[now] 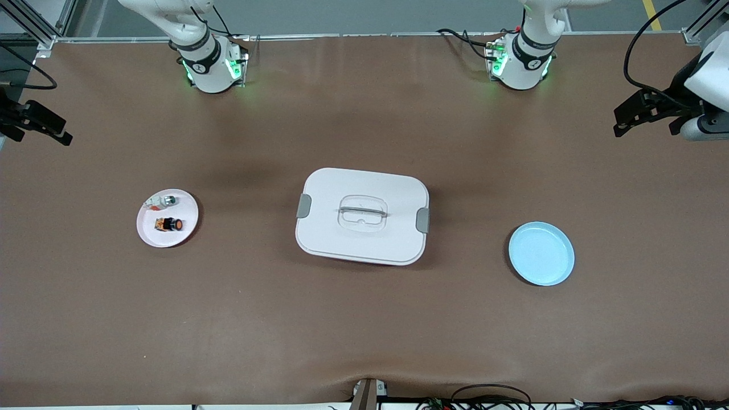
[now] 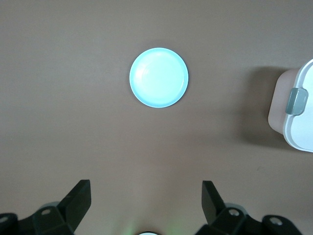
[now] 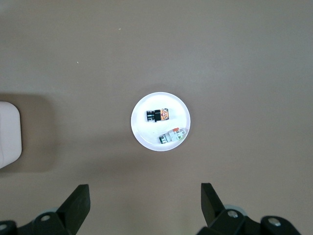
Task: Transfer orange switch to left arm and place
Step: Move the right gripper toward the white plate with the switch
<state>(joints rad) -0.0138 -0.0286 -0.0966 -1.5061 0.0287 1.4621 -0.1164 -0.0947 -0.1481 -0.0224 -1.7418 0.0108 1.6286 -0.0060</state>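
We are seeing the orange switch (image 1: 169, 225) lying on its side on the pink plate (image 1: 149, 234) toward the tabletop's right-arm end, nearer the right end effector (image 3: 145, 205), which is hanging wide above it; the left end effector (image 2: 146, 203) is gaping wide above the blue plate (image 2: 159, 77), with the box (image 1: 362, 216) between.

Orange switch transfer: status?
Left gripper open, over the light blue round plate. Right gripper open, over the pink plate. Tiny orange-capped black switch lies there, ungrasped. Big white lidded box between plates.

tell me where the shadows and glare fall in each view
Front view: soft dark patches on the table above the box, green glow at both arm bases. Left wrist view: the light blue plate shines pale, and the box casts a shadow beside it. Right wrist view: the pink plate looks washed white, with a box shadow at the edge.
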